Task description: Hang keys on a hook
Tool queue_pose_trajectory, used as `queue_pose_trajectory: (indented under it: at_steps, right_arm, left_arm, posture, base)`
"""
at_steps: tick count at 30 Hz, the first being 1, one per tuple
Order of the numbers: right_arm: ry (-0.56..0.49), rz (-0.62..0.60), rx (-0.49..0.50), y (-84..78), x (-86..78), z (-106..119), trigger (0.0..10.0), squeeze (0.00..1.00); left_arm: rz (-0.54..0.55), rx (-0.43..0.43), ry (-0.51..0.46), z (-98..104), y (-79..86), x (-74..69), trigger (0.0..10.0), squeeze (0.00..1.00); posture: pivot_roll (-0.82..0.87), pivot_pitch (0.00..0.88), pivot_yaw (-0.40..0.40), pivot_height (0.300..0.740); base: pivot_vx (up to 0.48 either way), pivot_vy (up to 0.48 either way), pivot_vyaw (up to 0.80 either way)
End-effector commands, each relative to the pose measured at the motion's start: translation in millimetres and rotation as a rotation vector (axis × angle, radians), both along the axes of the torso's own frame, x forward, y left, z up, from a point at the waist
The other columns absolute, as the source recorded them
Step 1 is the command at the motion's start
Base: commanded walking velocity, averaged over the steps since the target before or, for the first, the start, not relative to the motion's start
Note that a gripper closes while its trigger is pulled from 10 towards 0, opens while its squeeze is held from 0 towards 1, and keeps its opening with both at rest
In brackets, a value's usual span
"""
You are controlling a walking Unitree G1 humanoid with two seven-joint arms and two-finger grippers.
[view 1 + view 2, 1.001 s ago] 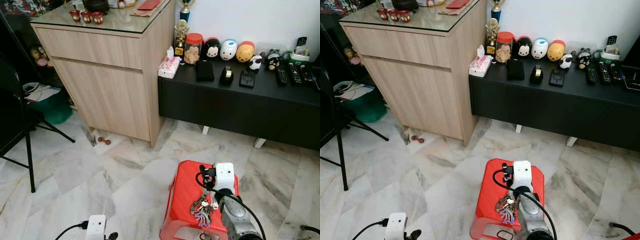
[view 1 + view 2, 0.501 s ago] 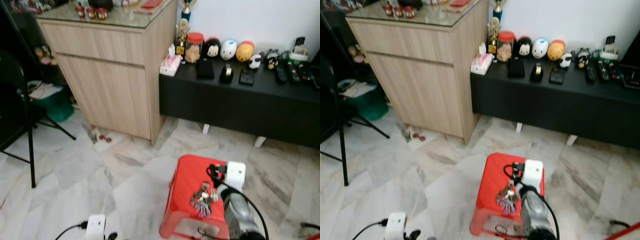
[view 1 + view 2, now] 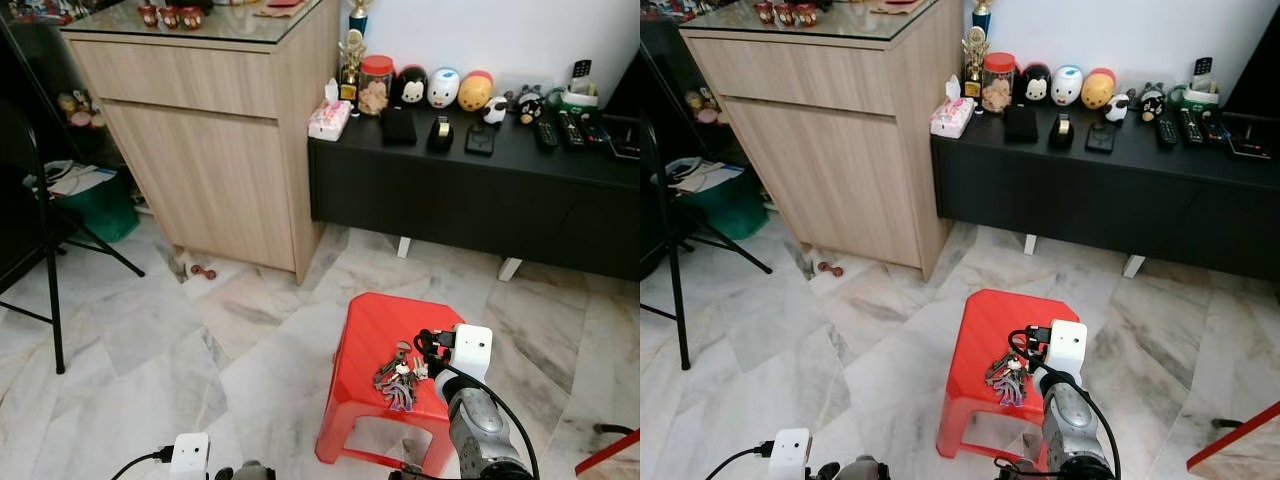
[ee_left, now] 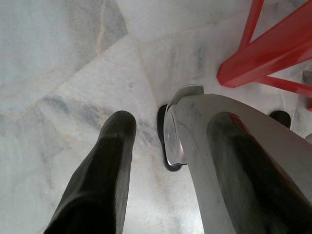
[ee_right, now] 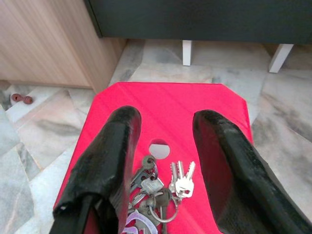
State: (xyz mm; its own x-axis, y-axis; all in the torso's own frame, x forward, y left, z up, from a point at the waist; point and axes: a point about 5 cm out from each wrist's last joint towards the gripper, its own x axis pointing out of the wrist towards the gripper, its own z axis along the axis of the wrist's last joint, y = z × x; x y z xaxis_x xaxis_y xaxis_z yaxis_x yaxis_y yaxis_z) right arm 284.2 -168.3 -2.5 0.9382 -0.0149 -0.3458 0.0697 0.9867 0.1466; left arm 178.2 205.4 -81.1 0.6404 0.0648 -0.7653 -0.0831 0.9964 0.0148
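Note:
A bunch of keys (image 3: pixel 397 368) lies on top of a red plastic stool (image 3: pixel 370 330), beside the round hole in its seat. My right gripper (image 5: pixel 165 119) hovers low over the stool and is open. In the right wrist view the keys (image 5: pixel 158 187) lie between its two black fingers (image 5: pixel 109 156), not gripped. The right wrist's white camera box (image 3: pixel 472 350) sits at the stool's right edge. My left gripper (image 4: pixel 158 114) hangs low over the marble floor beside a stool leg (image 4: pixel 263 53), with its fingers apart and nothing between them.
A light wooden cabinet (image 3: pixel 200 130) stands at the back left. Beside it, a low black console (image 3: pixel 470 190) carries figurines and remotes. Black stand legs (image 3: pixel 50 290) and a green bin (image 3: pixel 95 205) are at the left. A red edge (image 3: pixel 610 455) pokes in at the bottom right.
The whole view has shifted, so more of the stool and its legs shows. The keys still lie on the stool. The right gripper stays over them.

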Motion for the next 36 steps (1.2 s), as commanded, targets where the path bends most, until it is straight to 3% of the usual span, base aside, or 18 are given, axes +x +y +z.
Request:
queue_pose_trajectory:
  at_steps: [1,18,24,36]
  right_arm:
    - [0.002,0.014,-0.002,2.1,2.2,1.2,10.0,0.0]
    - [-0.004,0.045,0.022,2.9,-0.8,-0.4,10.0,0.0]
    - [-0.009,0.039,0.048,4.0,-1.7,-0.9,10.0,0.0]
    - [0.005,0.02,0.05,2.6,-3.4,-3.0,10.0,0.0]
  left_arm:
    - [0.023,-0.006,0.014,-1.9,1.6,-4.0,10.0,0.0]
    - [0.03,-0.008,0.015,-2.1,-0.8,-3.3,10.0,0.0]
    - [0.033,-0.011,0.014,-2.0,-1.5,-2.9,10.0,0.0]
    - [0.041,-0.016,0.012,-1.5,-0.5,-1.9,10.0,0.0]
  posture:
    - [0.08,0.041,0.009,0.643]
    - [0.08,0.06,0.0,0.639]
    - [0.08,0.067,0.001,0.639]
    - [0.08,0.084,0.006,0.639]
  base:
    - [0.0,0.0,0.0]
    - [0.0,0.0,0.0]
    - [0.0,0.0,0.78]
    - [0.0,0.0,0.0]
